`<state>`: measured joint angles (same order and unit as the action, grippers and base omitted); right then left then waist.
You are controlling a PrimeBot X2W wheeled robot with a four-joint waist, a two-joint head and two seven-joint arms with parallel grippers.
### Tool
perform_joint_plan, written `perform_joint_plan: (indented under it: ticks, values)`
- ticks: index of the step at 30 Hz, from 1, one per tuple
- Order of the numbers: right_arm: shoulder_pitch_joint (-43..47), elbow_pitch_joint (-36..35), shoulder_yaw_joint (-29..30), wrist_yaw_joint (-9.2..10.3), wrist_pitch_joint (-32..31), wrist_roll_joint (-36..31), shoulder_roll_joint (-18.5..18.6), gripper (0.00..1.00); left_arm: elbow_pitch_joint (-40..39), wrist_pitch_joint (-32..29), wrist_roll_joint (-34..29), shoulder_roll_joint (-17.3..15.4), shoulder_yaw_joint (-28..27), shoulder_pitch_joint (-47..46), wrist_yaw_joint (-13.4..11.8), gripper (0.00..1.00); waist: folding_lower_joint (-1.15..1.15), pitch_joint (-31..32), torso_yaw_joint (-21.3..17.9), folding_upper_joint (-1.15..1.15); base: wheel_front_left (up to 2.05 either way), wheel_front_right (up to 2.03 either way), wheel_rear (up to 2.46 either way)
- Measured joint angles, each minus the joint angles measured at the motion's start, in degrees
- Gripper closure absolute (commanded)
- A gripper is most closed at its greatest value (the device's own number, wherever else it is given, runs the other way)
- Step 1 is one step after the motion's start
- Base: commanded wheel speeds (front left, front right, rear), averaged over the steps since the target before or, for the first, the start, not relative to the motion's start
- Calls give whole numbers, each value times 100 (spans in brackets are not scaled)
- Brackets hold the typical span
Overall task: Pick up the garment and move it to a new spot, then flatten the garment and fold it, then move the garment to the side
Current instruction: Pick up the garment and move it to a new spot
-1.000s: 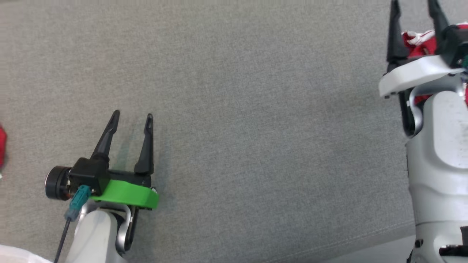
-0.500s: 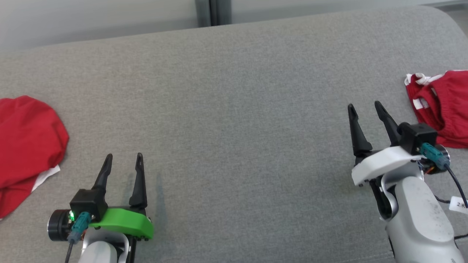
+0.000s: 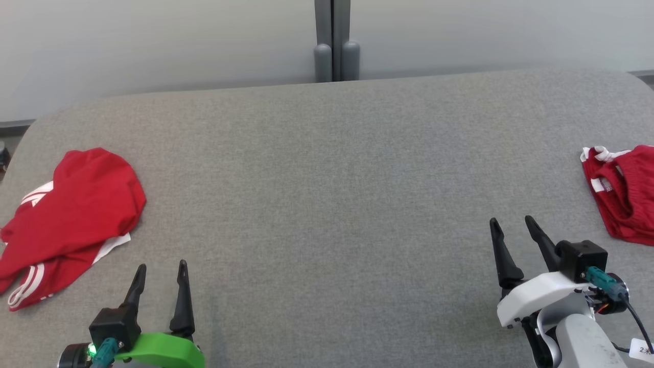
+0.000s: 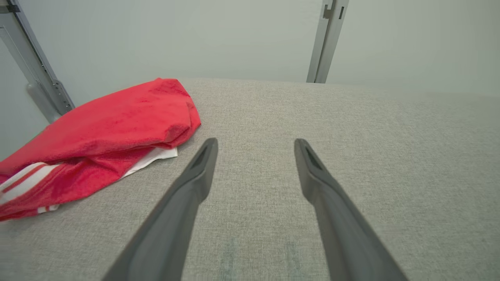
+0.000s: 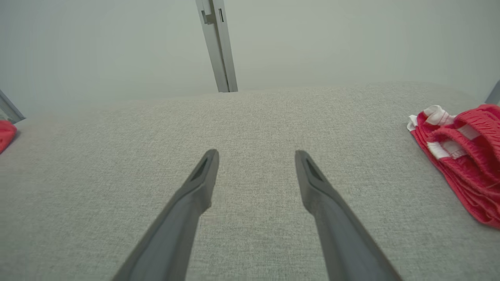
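A red garment with white stripes [image 3: 76,204] lies loosely folded at the left end of the grey padded table [image 3: 327,168]; in the left wrist view it [image 4: 105,128] sits to the upper left of the fingers. A second red and white garment [image 3: 623,194] lies folded in layers at the right edge, also seen in the right wrist view [image 5: 465,148]. My left gripper [image 3: 161,266] stands open near the front left, empty, just right of the loosely folded garment. My right gripper [image 3: 511,220] stands open at the front right, empty, apart from the second garment.
A pale wall with a grey upright post [image 3: 332,41] runs behind the table's far edge. The table corners are rounded. A wide stretch of bare grey cloth lies between the two grippers.
The head camera has tilted up, bringing the far edge and the wall into view. My right gripper has drawn back from the right-hand garment toward the near edge. Both grippers stayed open.
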<state>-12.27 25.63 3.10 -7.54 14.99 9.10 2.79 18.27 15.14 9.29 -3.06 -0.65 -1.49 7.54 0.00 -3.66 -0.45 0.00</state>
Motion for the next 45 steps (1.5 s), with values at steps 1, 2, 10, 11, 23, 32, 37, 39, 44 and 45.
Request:
perform_joint_plan:
  ticks: [1,2,10,11,23,32,37,39,44,45]
  values:
    - [15,1,-15,0,0,1,0,0,1,0,1,1,-18,13,0,0,0,17,16,0,0,0,0]
    - [17,-2,-25,0,0,2,0,0,-1,0,2,2,-33,25,0,0,0,30,32,0,0,0,0]
    - [-9,-91,-52,0,0,-103,0,0,10,0,179,14,-65,-103,-8,0,0,-73,201,0,0,0,0]
    - [-15,-107,-54,0,0,-103,-1,0,53,-1,178,16,-63,-145,-16,0,0,-91,268,0,0,0,0]
    - [-38,7,-296,0,0,-65,1,0,320,-1,309,20,-224,-241,-57,0,0,-198,1413,0,0,0,0]
    - [-41,163,-481,0,0,-54,-10,0,570,-1,511,18,-448,21,-55,0,0,-176,2379,0,0,0,0]
    - [-159,163,-550,0,0,-131,-10,0,643,-1,580,16,-380,13,-40,0,0,-252,2643,0,0,0,0]
    - [-192,164,-534,0,0,-172,-8,0,661,-1,579,20,-332,-68,-23,0,0,-315,2661,0,0,0,0]
    - [-528,33,-509,0,1,-474,-10,0,661,-1,768,3,-261,-704,-16,0,0,-585,2633,0,0,0,0]
    - [-591,2,-495,0,0,-517,-9,0,662,-1,824,-18,-236,-827,-16,0,0,-648,2619,0,0,0,0]
